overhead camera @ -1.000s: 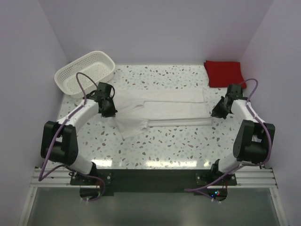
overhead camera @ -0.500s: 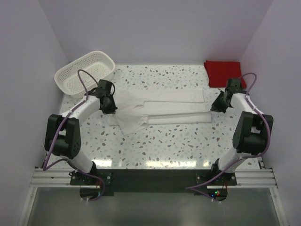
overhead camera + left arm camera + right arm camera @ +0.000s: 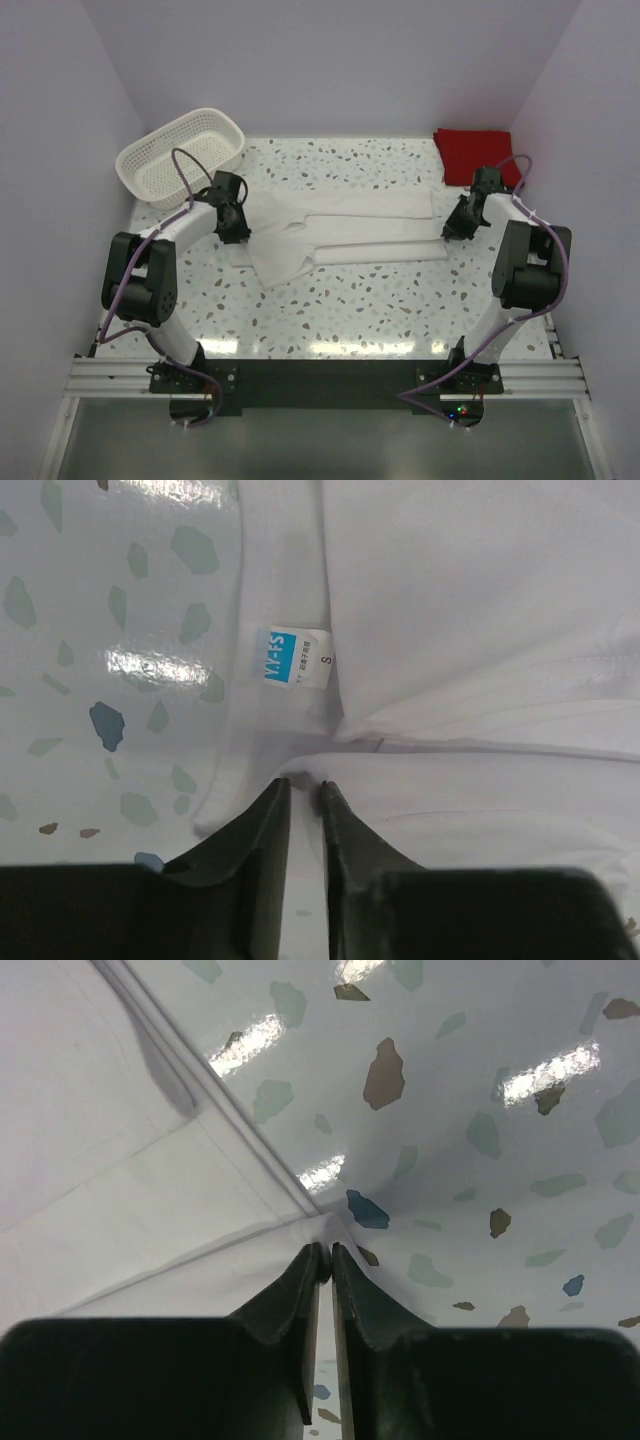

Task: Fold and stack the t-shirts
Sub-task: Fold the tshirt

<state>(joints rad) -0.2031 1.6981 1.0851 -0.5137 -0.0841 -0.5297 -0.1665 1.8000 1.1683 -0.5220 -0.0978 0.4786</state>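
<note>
The white t-shirt (image 3: 340, 233) lies across the middle of the table, partly folded lengthwise. My left gripper (image 3: 238, 231) is shut on its left edge near the collar; in the left wrist view the fingertips (image 3: 303, 788) pinch a fold of white cloth (image 3: 470, 630) below the neck label (image 3: 292, 659). My right gripper (image 3: 453, 229) is shut on the shirt's right corner; in the right wrist view the tips (image 3: 325, 1253) pinch the hem corner of the cloth (image 3: 120, 1190). The red t-shirt (image 3: 474, 155) lies folded at the back right corner.
A white lattice basket (image 3: 181, 154) stands at the back left, just behind my left arm. Walls close in on the left, right and back. The speckled tabletop (image 3: 380, 300) shows in front of the shirt.
Both grippers have moved only a little and come down slightly, and the shirt lies much as it did before. Both arms are stretched farther out.
</note>
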